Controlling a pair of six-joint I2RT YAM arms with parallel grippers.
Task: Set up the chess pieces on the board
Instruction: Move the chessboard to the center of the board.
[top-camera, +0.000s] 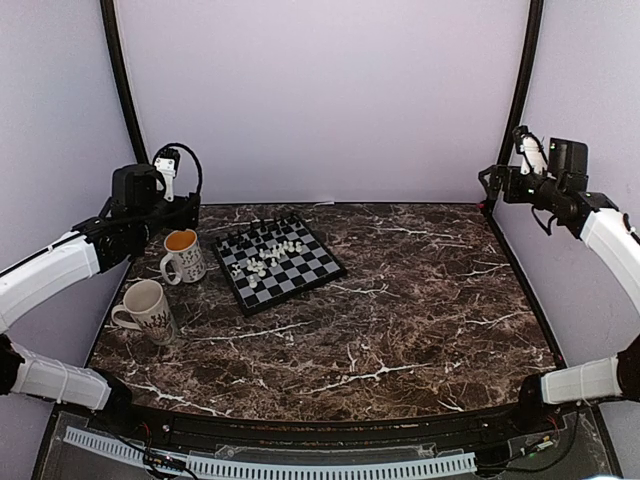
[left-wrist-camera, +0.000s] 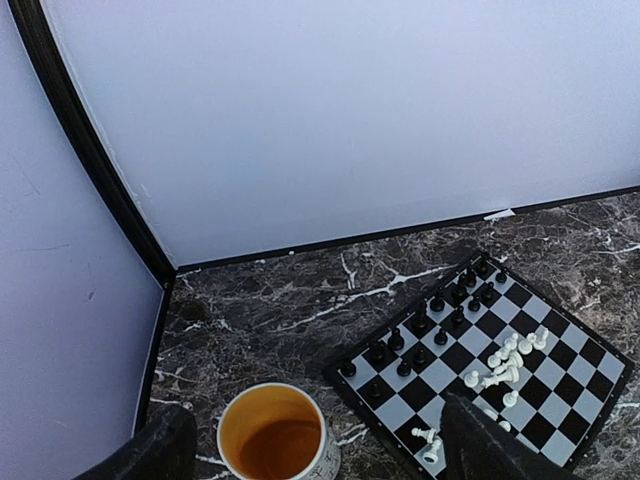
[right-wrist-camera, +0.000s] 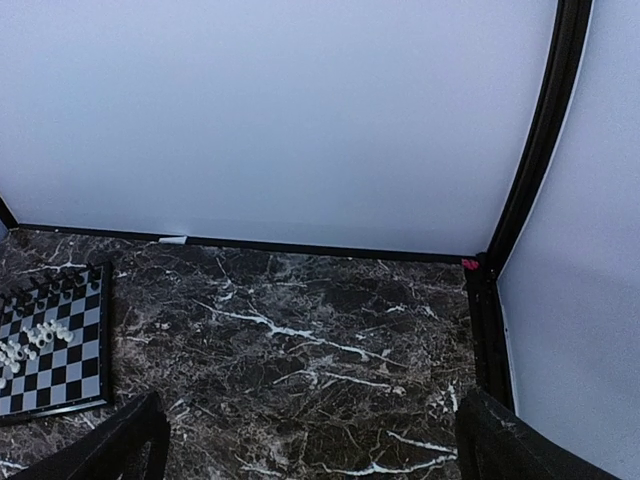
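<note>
The board (top-camera: 303, 276) lies at the table's back left, turned at an angle. Black chess pieces (top-camera: 256, 236) stand in two rows along its far edge. White chess pieces (top-camera: 274, 256) lie jumbled near its middle. In the left wrist view the board (left-wrist-camera: 562, 386) carries the black rows (left-wrist-camera: 441, 320) and the white heap (left-wrist-camera: 509, 361), some toppled. My left gripper (top-camera: 186, 210) hovers open, high over the mug beside the board, its fingertips (left-wrist-camera: 150, 450) wide apart and empty. My right gripper (top-camera: 497, 185) hangs open and empty at the far right, far from the board (right-wrist-camera: 62, 372).
A mug with an orange inside (top-camera: 183, 254) stands just left of the board, under the left gripper (left-wrist-camera: 320, 452). A white patterned mug (top-camera: 147, 310) sits nearer the front left. Enclosure walls and black posts (right-wrist-camera: 530, 160) bound the dark marble table (top-camera: 400, 320).
</note>
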